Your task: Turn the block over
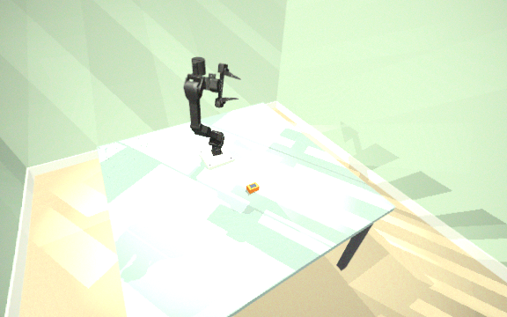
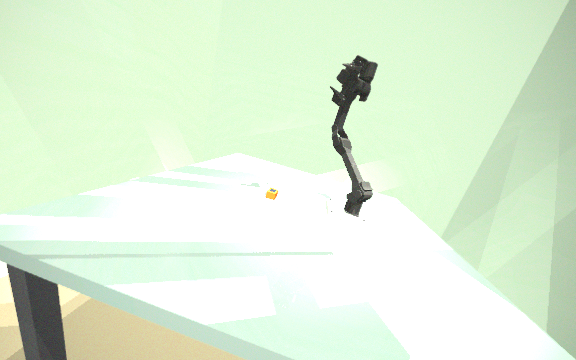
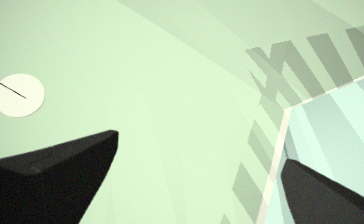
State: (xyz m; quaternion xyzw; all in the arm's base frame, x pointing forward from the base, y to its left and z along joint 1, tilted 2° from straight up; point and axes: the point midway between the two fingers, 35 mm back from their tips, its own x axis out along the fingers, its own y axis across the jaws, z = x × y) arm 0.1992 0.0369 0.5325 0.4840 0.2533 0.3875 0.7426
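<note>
Block, small and orange with a yellow-edged top, rests on the pale table in the top view, with a grey-blue mark on its upper face (so the marked side is up, and the turning over is not done). The white base plate of the black arm sits near it, the two standing apart. The arm rises from that plate, bends, and carries its gripper high, well away from the block. The two fingers stand wide apart (released, with nothing between them), and their tips point out to the side rather than down at the table.

From the exterior view, the block lies to the picture's left of the arm's foot, again with the dark mark on top. The gripper is up at the head of the arm, above the level of the table top, touching neither the table nor the block. A dark table leg shows below the near edge.

In the wrist view, both dark fingertips reach in from the lower corners with a broad gap between. Past them are the green wall and a round white disc with a thin dark line on it (what it is, I cannot tell). The block does not show from here.
</note>
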